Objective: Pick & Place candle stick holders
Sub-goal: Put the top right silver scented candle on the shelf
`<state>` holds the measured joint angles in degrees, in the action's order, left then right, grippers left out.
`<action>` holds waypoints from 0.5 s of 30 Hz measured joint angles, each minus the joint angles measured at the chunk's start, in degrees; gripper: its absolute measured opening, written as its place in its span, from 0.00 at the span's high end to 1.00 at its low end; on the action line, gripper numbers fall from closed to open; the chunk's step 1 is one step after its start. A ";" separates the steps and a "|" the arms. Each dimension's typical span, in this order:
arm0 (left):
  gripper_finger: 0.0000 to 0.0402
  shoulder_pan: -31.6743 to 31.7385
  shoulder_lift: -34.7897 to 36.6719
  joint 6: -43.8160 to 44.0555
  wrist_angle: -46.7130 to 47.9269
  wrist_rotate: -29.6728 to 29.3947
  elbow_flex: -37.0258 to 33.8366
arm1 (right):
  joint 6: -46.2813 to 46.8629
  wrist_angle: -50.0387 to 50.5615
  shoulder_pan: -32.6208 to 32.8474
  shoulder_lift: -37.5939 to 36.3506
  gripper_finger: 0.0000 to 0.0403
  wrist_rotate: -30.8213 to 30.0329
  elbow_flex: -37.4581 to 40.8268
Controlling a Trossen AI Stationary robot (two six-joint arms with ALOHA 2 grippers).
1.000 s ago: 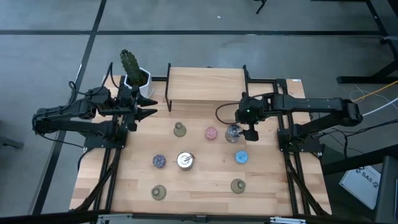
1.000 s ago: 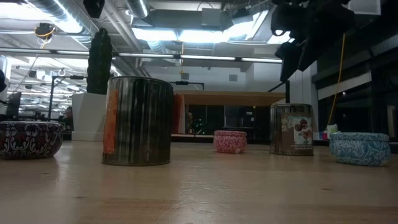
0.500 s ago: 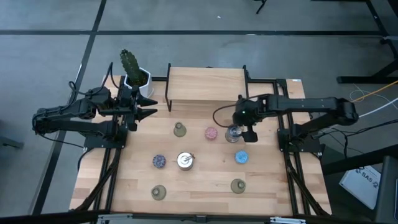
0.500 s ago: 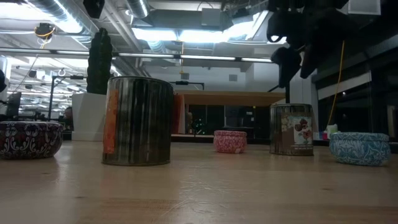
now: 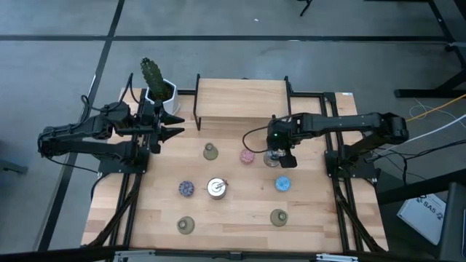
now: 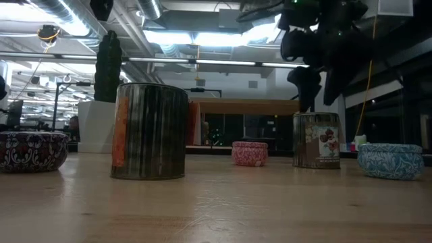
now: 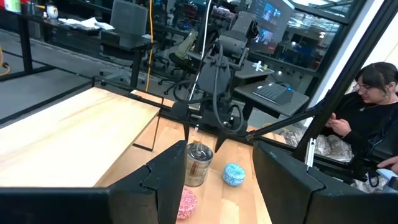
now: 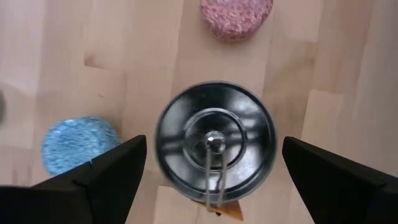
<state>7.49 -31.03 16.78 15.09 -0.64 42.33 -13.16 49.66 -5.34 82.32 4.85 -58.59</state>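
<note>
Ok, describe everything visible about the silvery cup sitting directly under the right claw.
The silvery cup is a shiny, mirror-like round cylinder standing upright on the wooden table. From above it shows a dark hollow with a ringed centre and a small pin in the middle; from the side its wall bears a reddish printed pattern. It stands apart between the pink holder and blue holder. The right claw hangs open above it, not touching.

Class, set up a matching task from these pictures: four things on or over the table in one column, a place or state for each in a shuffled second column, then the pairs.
Things:
1. silver cup
2. pink holder
3. cactus pot
4. left tool

Places or states:
A. far left corner of the table
B. directly beneath the open right tool
C. raised at the table's left edge
D. beside the silver cup, toward the left arm

Pairs: 1-B, 2-D, 3-A, 4-C
</note>
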 joint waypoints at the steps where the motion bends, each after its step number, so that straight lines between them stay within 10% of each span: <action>1: 0.55 0.00 0.00 0.00 0.00 0.00 0.00 | -0.07 -0.17 -0.03 0.43 0.06 -0.41 0.00; 15: 0.55 0.00 0.00 0.00 0.13 0.02 0.00 | -0.38 -0.17 -0.28 1.38 0.06 -0.07 0.00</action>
<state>7.49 -31.03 16.78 15.23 -0.62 42.33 -13.54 49.50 -5.63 83.70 4.77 -58.59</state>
